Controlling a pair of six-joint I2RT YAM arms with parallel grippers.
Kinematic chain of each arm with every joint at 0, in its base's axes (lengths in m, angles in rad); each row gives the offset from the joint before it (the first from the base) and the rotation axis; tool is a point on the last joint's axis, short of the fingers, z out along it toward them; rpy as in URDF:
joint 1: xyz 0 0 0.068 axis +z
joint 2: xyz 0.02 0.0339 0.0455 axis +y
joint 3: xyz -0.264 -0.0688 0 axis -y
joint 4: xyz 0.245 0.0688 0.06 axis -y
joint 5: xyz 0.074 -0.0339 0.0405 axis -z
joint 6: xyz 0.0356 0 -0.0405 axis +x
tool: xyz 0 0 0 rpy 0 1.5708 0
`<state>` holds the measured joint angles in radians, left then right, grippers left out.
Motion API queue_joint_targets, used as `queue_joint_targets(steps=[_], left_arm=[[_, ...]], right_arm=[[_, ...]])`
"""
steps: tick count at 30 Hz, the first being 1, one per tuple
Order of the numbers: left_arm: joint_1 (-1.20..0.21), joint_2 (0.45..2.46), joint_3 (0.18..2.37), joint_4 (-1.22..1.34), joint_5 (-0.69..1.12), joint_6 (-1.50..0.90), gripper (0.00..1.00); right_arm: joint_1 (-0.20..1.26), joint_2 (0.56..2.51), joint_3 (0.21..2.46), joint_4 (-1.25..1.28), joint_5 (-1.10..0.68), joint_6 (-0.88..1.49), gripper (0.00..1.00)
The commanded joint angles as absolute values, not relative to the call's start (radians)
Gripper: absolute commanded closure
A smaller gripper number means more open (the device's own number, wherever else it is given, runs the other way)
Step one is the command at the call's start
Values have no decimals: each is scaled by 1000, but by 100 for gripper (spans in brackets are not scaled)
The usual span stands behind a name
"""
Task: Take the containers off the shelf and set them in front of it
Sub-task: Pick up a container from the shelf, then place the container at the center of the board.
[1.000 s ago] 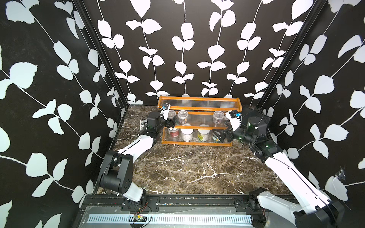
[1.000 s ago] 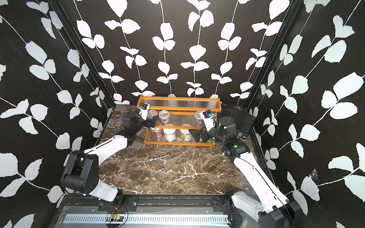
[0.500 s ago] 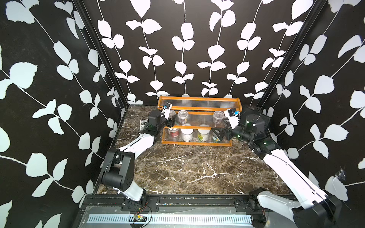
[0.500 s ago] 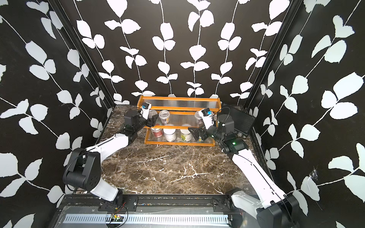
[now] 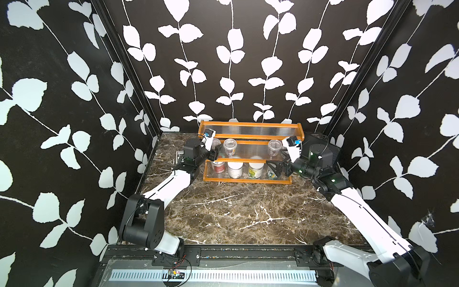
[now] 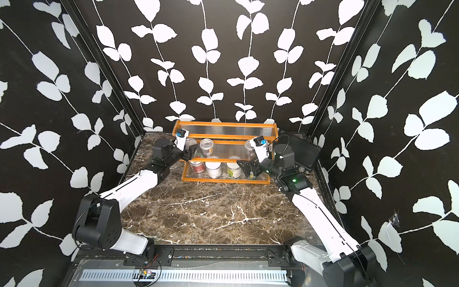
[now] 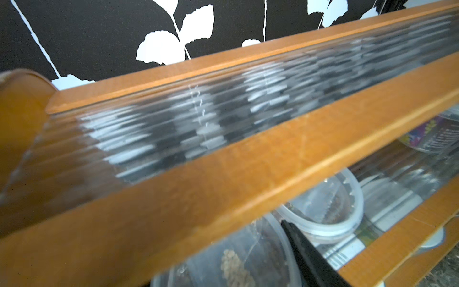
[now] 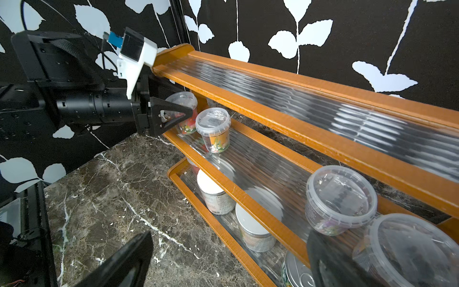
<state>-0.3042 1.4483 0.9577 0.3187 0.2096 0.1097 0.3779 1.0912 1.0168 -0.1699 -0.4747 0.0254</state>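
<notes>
While all 8 containers stand on the shelf (image 5: 250, 123), the left gripper (image 8: 182, 115) is at the left end of the middle tier, with its jaws on both sides of the leftmost clear cup (image 8: 182, 99). This cup is upright, so its long axis is vertical, and the jaws come to it from the side, level with its wall. The jaws are partly apart and close to the cup; I cannot tell if they already press it. The left arm is clearly the nearer arm for this cup.

I judge that the coming move depends on the front rail (image 8: 223, 174) of this tier. It lies between the cup and the free bench (image 5: 236, 211), so the cup must rise over the rail and then come forward.

The right gripper (image 5: 276, 170) is at the right end of the bottom tier, with its jaws wide apart and holding nothing. In the right wrist view the pull-tab tin (image 8: 296, 273) lies between them.
</notes>
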Motion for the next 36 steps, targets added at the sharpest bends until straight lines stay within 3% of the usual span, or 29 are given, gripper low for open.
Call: queue_joint_targets(steps=[1, 9, 20, 23, 36], left_arm=[[-307, 1343, 921, 264, 241, 115, 36], [-406, 1122, 832, 68, 173, 120, 37], [-692, 840, 604, -116, -185, -34, 39], [-766, 820, 541, -116, -262, -68, 39], [-777, 986, 360, 133, -267, -148, 38]], right_arm=[[383, 1060, 1036, -157, -462, 6, 0], [383, 1047, 1026, -186, -480, -11, 0], [383, 1024, 972, -155, -522, -16, 0], [384, 1022, 955, -142, -553, -13, 0], [501, 1015, 882, -176, -559, -14, 0]])
